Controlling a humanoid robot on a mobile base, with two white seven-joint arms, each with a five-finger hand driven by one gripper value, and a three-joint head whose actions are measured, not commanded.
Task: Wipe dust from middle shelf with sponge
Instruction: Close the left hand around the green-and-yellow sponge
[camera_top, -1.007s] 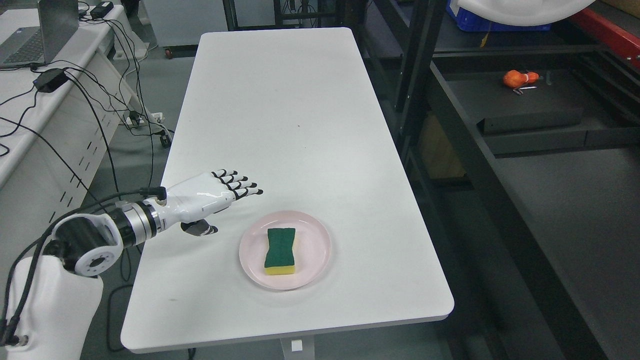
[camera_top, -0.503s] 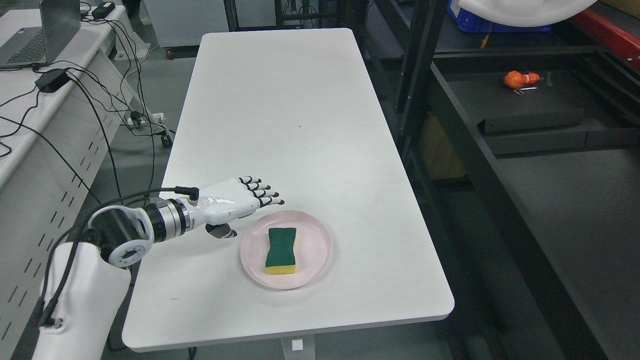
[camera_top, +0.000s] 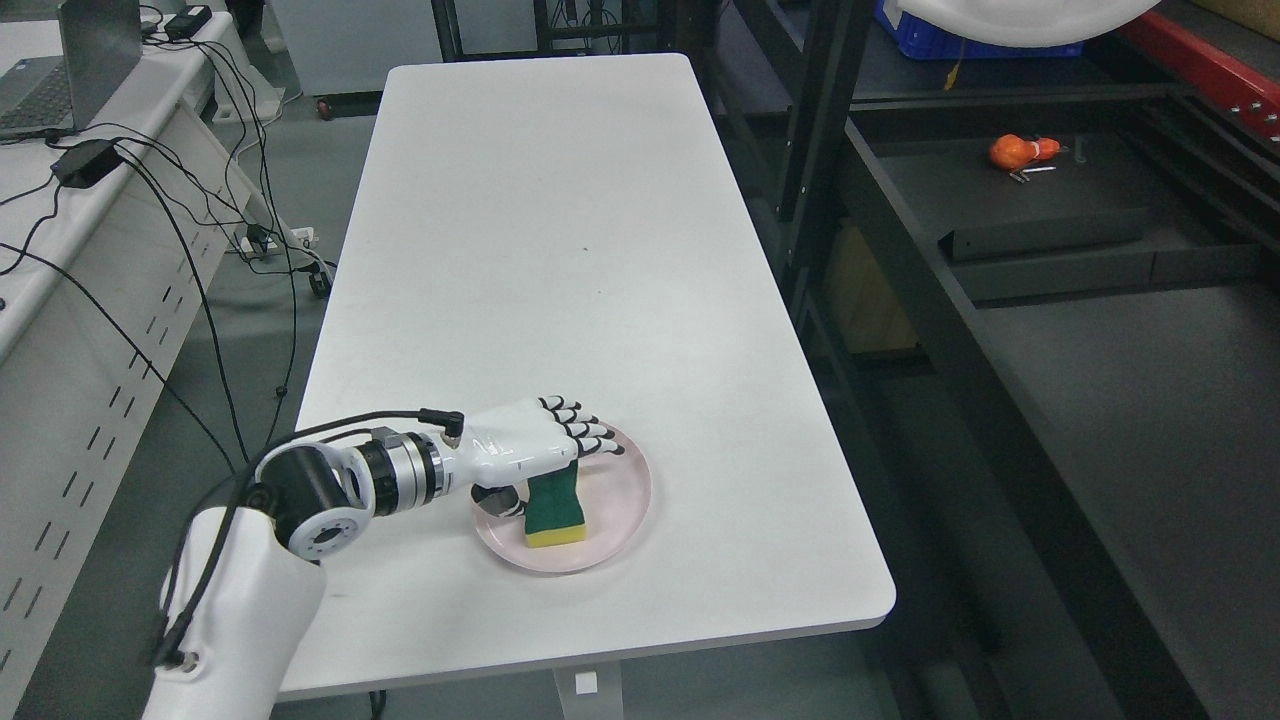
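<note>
At the lower left of the frame the robot's white left arm rises from the bottom edge and reaches right over the white table (camera_top: 560, 250). Its left hand (camera_top: 530, 450) hangs over the left part of a pink plate (camera_top: 625, 505) in the lower middle, fingers (camera_top: 590, 438) stretched out nearly flat, thumb (camera_top: 497, 498) tucked beneath, closed on nothing. The sponge (camera_top: 555, 508), green on top and yellow below, lies on that plate, its far end hidden under the fingers; whether they touch it cannot be told. Further back, at the upper right, a dark shelf (camera_top: 1050, 200) carries a small orange object (camera_top: 1015, 150). Cables (camera_top: 150, 200) trail at the upper left.
</note>
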